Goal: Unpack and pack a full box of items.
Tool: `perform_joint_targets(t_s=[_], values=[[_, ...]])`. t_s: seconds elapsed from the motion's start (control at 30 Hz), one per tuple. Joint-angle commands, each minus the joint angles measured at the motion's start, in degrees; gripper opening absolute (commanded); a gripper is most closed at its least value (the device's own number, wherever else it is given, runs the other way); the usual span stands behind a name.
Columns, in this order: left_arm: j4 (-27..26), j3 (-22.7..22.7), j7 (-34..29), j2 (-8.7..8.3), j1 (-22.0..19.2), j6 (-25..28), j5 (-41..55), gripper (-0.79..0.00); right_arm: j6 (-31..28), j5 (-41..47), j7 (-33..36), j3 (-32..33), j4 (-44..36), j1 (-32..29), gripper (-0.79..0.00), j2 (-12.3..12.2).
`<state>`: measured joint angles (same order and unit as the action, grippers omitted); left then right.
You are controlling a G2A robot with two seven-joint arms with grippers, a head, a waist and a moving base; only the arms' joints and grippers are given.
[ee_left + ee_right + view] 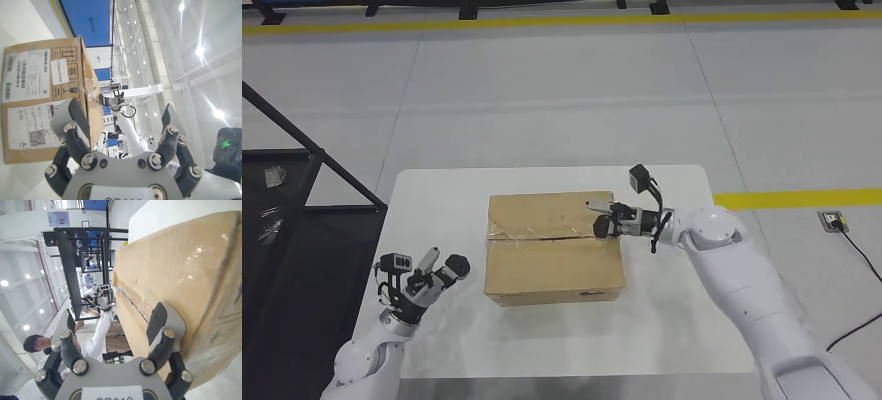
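Note:
A closed brown cardboard box (554, 247) stands in the middle of the white table (662, 300), with clear tape along its top seam (132, 302). My right gripper (596, 218) is open at the box's right top edge, level with the seam; one finger pad (157, 323) lies over the box top, the other is raised in the air above it. My left gripper (442, 265) is open a short way left of the box, holding nothing. Its wrist view faces the box's labelled side (37, 98), with the left gripper (122, 115) apart from it.
A black metal frame (282, 200) stands beside the table's left edge. There is free table surface in front of the box and on both sides. A floor socket with a cable (832, 220) lies to the right, off the table.

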<state>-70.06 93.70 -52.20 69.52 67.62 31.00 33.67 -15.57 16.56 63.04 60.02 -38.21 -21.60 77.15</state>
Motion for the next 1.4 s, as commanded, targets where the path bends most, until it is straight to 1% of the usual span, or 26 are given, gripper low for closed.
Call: perform_joint_targets(t_s=[0.0,0.03,0.23,0.43,0.63,0.93,1.03,1.07,1.17,1.23,1.3,1.37], values=[[0.0,-0.1,0.1,-0.06,-0.1,0.0,-0.1,0.000,0.8,-0.3,-0.2,2.0,-2.4,-1.6,0.000,-1.1],[0.0,-0.2,0.2,-0.09,-0.2,0.1,-0.2,0.000,1.5,-0.9,-0.4,3.2,-4.0,-2.7,0.000,-1.8],[-0.2,-0.4,0.4,-0.26,-0.3,0.1,-0.2,0.000,5.5,-2.9,-1.8,7.8,-10.5,-7.4,0.000,-4.2],[-0.2,-0.5,0.8,-0.44,-0.4,0.1,-0.2,0.000,8.3,-4.2,-2.7,9.7,-14.8,-10.8,0.000,-5.4],[-0.2,-0.7,1.2,-0.60,-0.4,0.2,-0.1,0.000,9.0,-3.7,-2.8,10.1,-16.4,-12.4,0.000,-5.8],[-0.1,-0.8,2.1,-0.80,-0.4,0.4,0.2,0.000,7.6,-1.7,-1.6,8.3,-15.3,-12.5,0.000,-5.5],[0.1,-0.5,2.3,-0.89,-0.4,0.5,0.5,0.000,7.1,-1.2,-2.5,8.4,-14.4,-12.4,0.000,-5.4],[-0.1,-0.2,2.7,-0.92,-0.4,1.0,1.0,0.000,6.2,-0.9,-3.9,9.0,-14.1,-12.5,0.000,-5.5],[-2.1,0.7,2.4,-0.99,0.3,1.4,3.9,0.000,3.6,1.2,-6.9,11.6,-15.1,-13.6,0.000,-6.0],[-4.5,1.2,1.0,-1.08,0.6,0.1,6.9,0.000,2.7,1.6,-8.4,13.1,-16.8,-14.6,0.000,-6.4],[-6.6,1.4,0.3,-1.25,0.4,-0.8,6.4,0.000,2.5,1.7,-9.1,14.1,-19.1,-15.8,0.000,-6.7],[-8.2,0.0,0.2,-1.24,-0.6,-2.5,4.7,0.000,2.9,1.5,-8.7,14.8,-21.4,-17.0,0.000,-7.1]])
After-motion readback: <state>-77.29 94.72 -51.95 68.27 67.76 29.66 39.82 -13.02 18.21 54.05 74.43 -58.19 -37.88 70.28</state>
